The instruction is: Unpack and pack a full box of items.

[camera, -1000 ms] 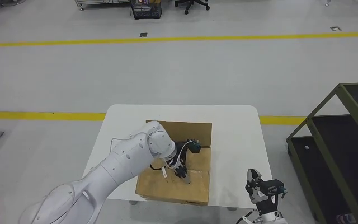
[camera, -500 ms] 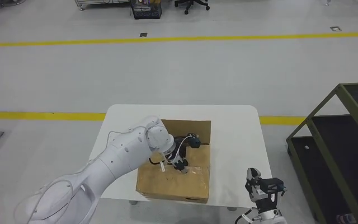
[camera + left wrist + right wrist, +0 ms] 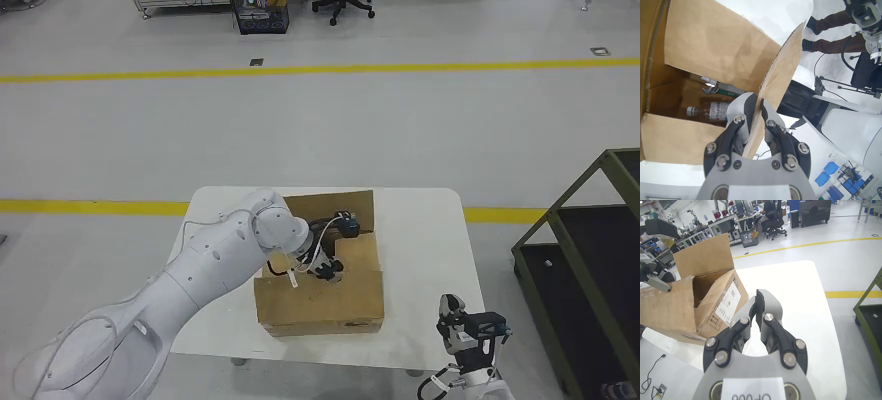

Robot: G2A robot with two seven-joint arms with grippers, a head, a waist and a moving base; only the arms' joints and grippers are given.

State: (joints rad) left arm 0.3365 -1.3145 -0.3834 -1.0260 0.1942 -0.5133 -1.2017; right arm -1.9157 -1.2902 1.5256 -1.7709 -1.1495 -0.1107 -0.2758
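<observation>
A brown cardboard box point(image 3: 320, 290) stands on the white table point(image 3: 420, 240); in the right wrist view the box point(image 3: 677, 306) has its far flap raised. My left gripper point(image 3: 758, 103) is shut on the edge of a box flap point(image 3: 780, 75), and from above the left gripper point(image 3: 330, 270) sits over the box top. Inside the box lie a clear bottle point(image 3: 710, 112) and a wrench with a green handle point(image 3: 719, 90). My right gripper point(image 3: 757, 306) is shut with nothing in it, over the table's near right corner, where the right gripper point(image 3: 470, 330) appears from above.
A green metal rack point(image 3: 590, 260) stands on the floor right of the table. The table is bare right of the box. A cable and a plug point(image 3: 660, 357) lie on the floor near the table's front edge.
My left gripper has moved toward the far side and shut on the flap. The box has shifted away from the table's front edge and turned a little. The right gripper stayed put.
</observation>
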